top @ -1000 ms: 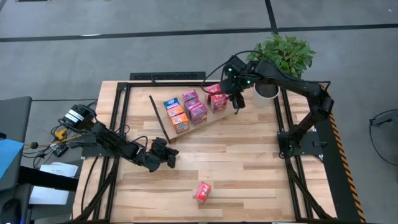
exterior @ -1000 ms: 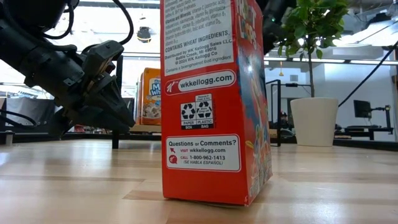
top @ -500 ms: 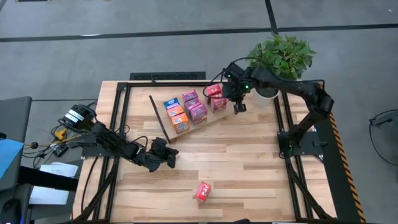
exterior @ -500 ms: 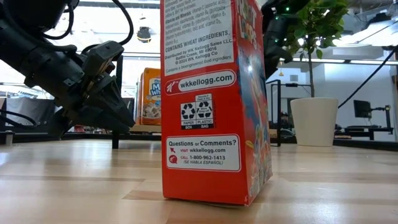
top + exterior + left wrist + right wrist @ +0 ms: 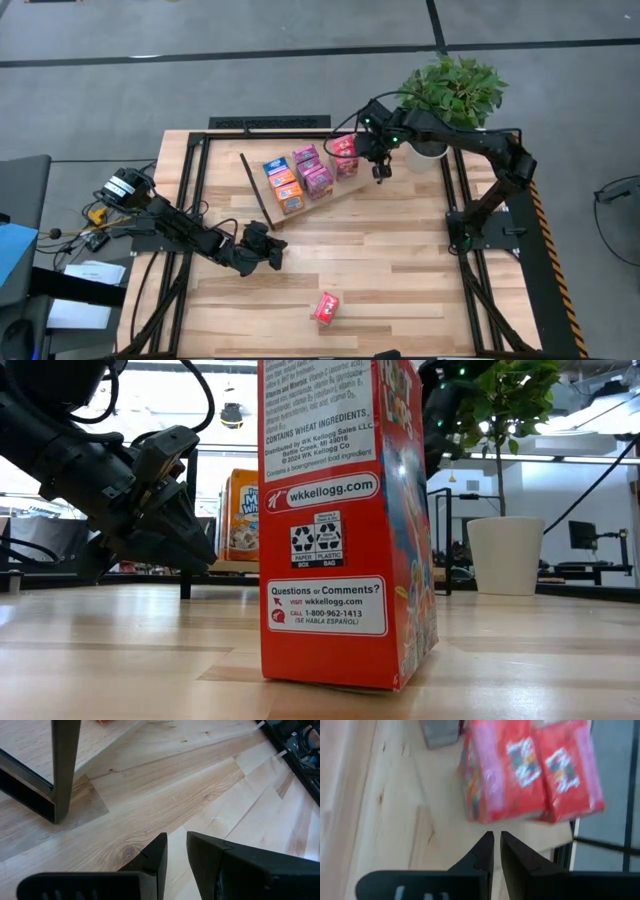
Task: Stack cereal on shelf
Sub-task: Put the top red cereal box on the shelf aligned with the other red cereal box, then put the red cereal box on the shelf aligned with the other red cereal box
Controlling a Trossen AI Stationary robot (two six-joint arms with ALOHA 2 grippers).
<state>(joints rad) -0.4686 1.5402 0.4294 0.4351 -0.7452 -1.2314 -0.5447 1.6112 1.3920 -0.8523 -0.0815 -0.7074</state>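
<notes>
Right gripper, fingers clenched and empty, is hovering beside small red cardboard cereal boxes on the tilted plywood shelf at twelve o'clock, probably nudging them into line

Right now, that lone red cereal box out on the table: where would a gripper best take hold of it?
Probably from above, fingers closing across its narrow sides. The red cereal box stands upright and alone on the table, so its top is free. The left gripper, nearly shut, waits closest; the right gripper hangs by the shelf.
</notes>
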